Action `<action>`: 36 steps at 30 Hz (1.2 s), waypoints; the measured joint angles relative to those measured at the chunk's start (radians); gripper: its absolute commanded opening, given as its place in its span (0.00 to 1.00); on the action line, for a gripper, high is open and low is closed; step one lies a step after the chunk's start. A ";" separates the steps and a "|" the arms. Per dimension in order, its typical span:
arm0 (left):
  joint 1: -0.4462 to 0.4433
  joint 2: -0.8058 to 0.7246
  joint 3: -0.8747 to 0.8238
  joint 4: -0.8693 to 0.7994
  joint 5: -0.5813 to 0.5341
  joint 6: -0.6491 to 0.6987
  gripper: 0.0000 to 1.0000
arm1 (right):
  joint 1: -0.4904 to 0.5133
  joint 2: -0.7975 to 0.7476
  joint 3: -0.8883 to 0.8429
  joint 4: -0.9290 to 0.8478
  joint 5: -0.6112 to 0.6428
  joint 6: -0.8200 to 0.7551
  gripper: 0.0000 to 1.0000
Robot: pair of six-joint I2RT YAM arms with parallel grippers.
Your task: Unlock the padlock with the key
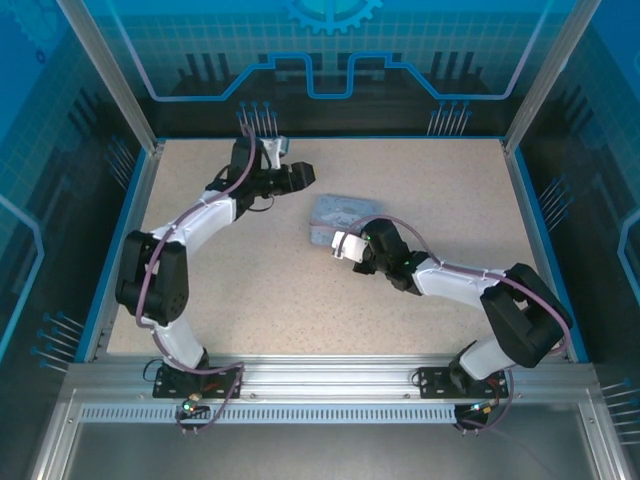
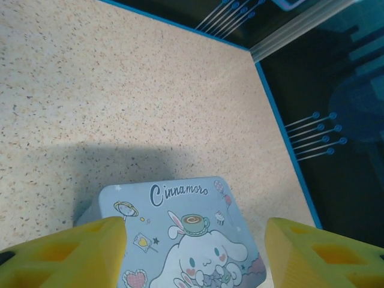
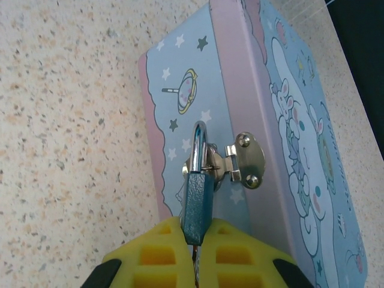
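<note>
Right gripper [image 3: 197,240] pinches shut on the thin dark metal key [image 3: 195,262], seemingly seated under the small teal-bodied padlock [image 3: 197,204] hanging on the pale blue rectangular tin [image 3: 174,78]; left gripper [image 2: 195,240] gapes empty above; an off-axis twist could jam the key or drag the tin.

Tin [image 1: 335,213] set mid-table [image 1: 250,290]. Its latch [image 3: 243,161] side blocked by padlock [image 3: 197,204] and right gripper [image 3: 197,237], clamped on key [image 3: 195,257] under padlock. Room over tin's far-left corner taken by left gripper [image 1: 303,176], fingers spread wide. Bare tabletop offered at near left, far right, right edge. Reach bounded on three sides by walls [image 1: 590,200].
</note>
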 measured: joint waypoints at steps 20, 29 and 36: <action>-0.167 0.270 0.261 -0.189 -0.018 0.137 0.58 | 0.007 0.101 0.017 -0.013 0.164 -0.094 0.01; -0.169 0.323 0.265 -0.201 -0.029 0.135 0.58 | 0.006 0.112 0.031 -0.029 0.166 -0.089 0.05; -0.162 0.314 0.222 -0.137 -0.034 0.119 0.57 | -0.008 0.122 0.110 -0.165 0.120 -0.007 0.09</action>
